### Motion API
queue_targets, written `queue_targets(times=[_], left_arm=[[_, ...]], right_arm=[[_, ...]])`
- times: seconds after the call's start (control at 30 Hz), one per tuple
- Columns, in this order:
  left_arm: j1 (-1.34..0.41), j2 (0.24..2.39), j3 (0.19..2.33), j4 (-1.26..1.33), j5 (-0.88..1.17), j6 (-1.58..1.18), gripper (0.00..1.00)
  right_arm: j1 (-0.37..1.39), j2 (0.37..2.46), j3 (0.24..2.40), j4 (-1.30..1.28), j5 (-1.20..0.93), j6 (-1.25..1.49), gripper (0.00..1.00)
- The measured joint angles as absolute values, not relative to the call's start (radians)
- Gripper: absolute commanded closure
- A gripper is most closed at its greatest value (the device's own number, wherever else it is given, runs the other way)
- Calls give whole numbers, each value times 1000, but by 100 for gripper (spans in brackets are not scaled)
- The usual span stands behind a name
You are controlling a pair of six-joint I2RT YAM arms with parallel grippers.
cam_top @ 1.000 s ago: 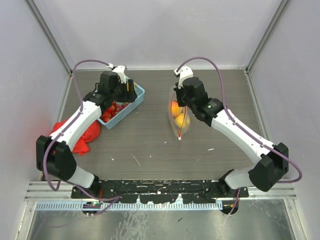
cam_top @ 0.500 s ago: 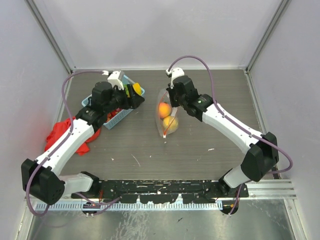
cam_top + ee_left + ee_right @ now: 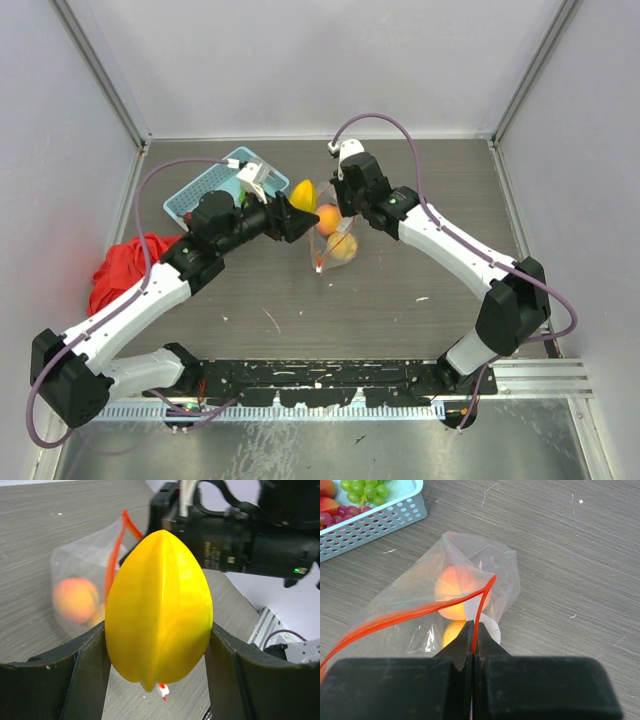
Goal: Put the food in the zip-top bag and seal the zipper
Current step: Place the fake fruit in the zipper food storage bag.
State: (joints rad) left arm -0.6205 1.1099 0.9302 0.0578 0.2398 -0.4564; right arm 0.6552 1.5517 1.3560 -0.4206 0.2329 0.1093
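My left gripper [image 3: 299, 198] is shut on a yellow star fruit [image 3: 303, 189] and holds it in the air just left of the bag's mouth. The star fruit fills the left wrist view [image 3: 159, 610] between the fingers. My right gripper [image 3: 337, 210] is shut on the red-orange zipper [image 3: 410, 615] and holds up the clear zip-top bag [image 3: 330, 248] with its mouth open. An orange-pink peach [image 3: 328, 218] and a yellow-orange fruit [image 3: 342, 247] are inside the bag. The right wrist view shows the shut right gripper [image 3: 473, 630] pinching the strip.
A light-blue mesh basket [image 3: 205, 187] stands at the back left, and in the right wrist view [image 3: 370, 525] it holds green grapes [image 3: 367, 491] and a strawberry [image 3: 327, 504]. A red cloth [image 3: 125, 265] lies at the left edge. Walls close in on three sides.
My left gripper has carried the star fruit from the basket rightward to the bag's mouth. My right gripper has shifted the bag left toward it.
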Motion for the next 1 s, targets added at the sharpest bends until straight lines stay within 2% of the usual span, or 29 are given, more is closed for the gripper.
queue_targets(times=[0.4, 1.0], left_arm=[[-780, 1193, 912, 252, 165, -393, 61], [-814, 1304, 855, 335, 7, -373, 59]], right_arm=[[660, 1552, 1356, -421, 184, 121, 99], [653, 1549, 1354, -427, 184, 131, 99]])
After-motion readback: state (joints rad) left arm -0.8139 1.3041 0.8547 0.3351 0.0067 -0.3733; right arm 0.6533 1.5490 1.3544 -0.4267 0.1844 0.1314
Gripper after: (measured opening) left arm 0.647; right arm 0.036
